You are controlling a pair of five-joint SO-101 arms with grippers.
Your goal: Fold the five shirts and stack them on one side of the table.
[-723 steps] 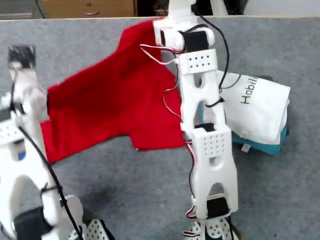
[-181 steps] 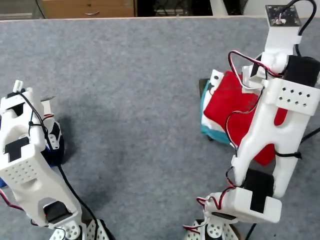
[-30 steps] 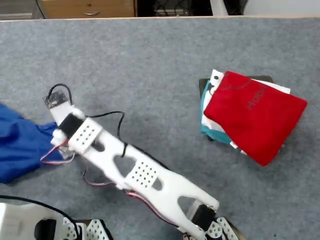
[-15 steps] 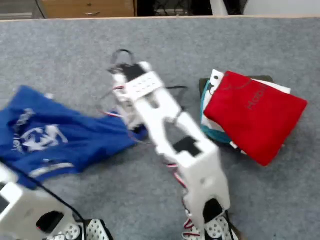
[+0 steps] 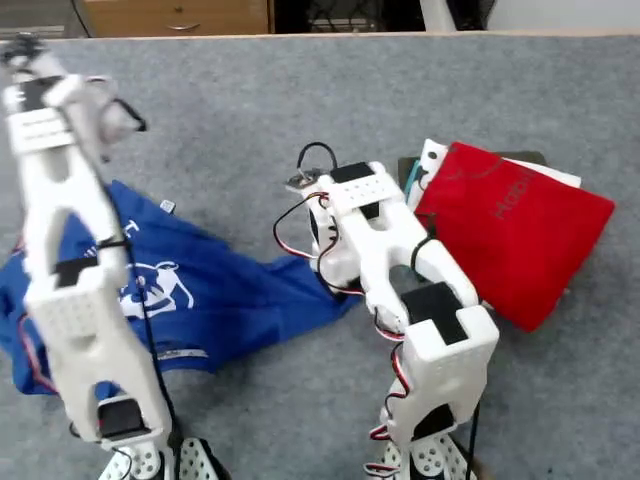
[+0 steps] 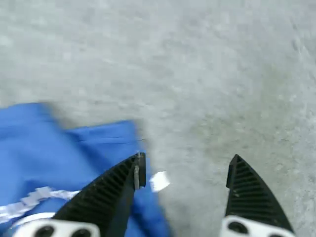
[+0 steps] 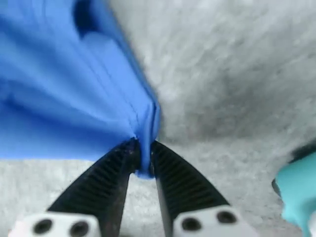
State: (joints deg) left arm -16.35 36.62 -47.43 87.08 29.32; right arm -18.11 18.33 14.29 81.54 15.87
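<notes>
Dragging blue shirt point(image 5: 200, 290) to centre — right gripper point(image 7: 143, 146) clamped on hem, left gripper point(image 6: 187, 159) apart; we fold next.

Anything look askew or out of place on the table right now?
The red shirt on top of the stack sits skewed, turned against the white shirt beneath it. The blue shirt lies bunched, one edge pinched in the right end effector.
</notes>
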